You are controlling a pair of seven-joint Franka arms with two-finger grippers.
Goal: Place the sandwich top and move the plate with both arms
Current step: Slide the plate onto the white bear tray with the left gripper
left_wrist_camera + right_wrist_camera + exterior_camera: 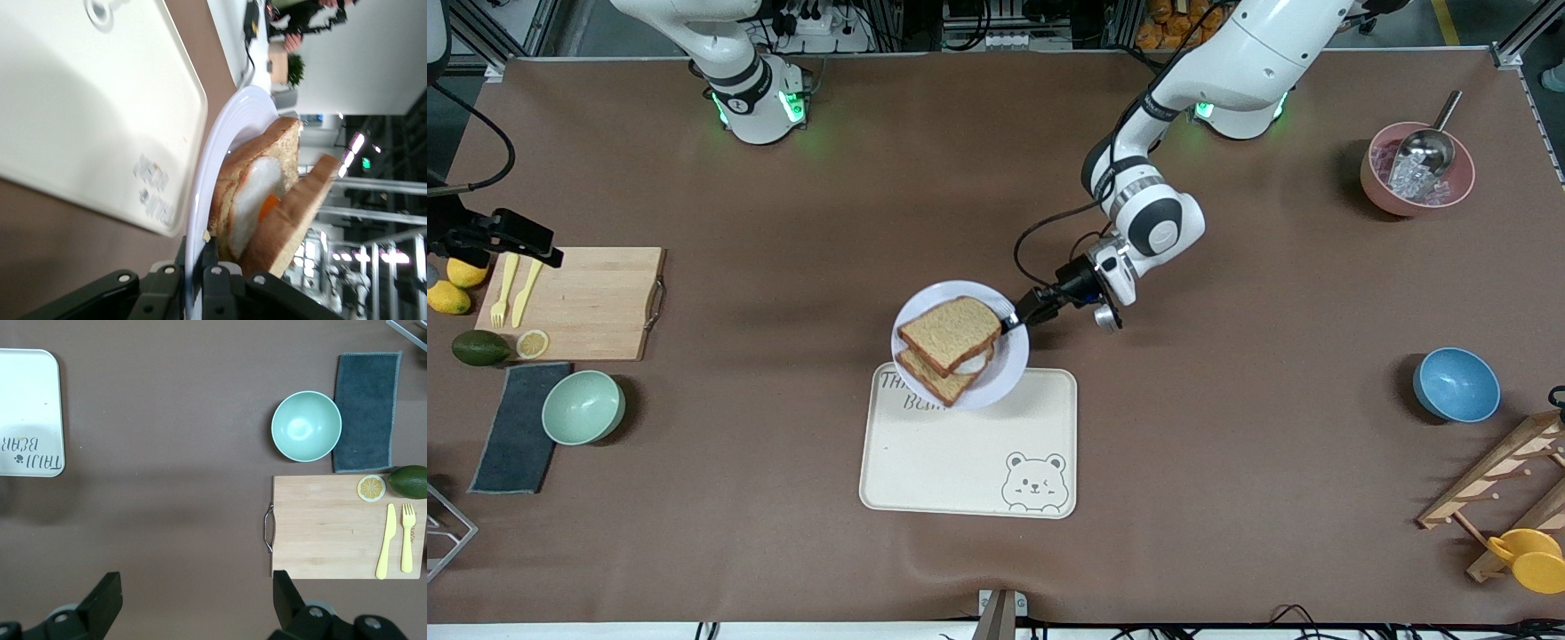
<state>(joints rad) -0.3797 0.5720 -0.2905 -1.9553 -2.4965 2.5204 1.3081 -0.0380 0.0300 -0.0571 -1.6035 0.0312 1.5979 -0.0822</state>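
While the left gripper (1016, 321) pinches the rim of the round, pale lavender-white plate (1005, 366), that plate hangs tilted over the corner of the rectangular cream bear-print tray (969, 462). On top sits the grainy brown sandwich top (950, 333), darker at the crust, resting askew on the lower slice. Only the left wrist view reveals the orange yolk of the glossy white fried egg (257, 197) between the two slices. The right gripper (193, 600) waits over the brown table, fingers spread wide, looking down on a smooth mint-green bowl (306, 426) and a pale wooden cutting board (327, 527).
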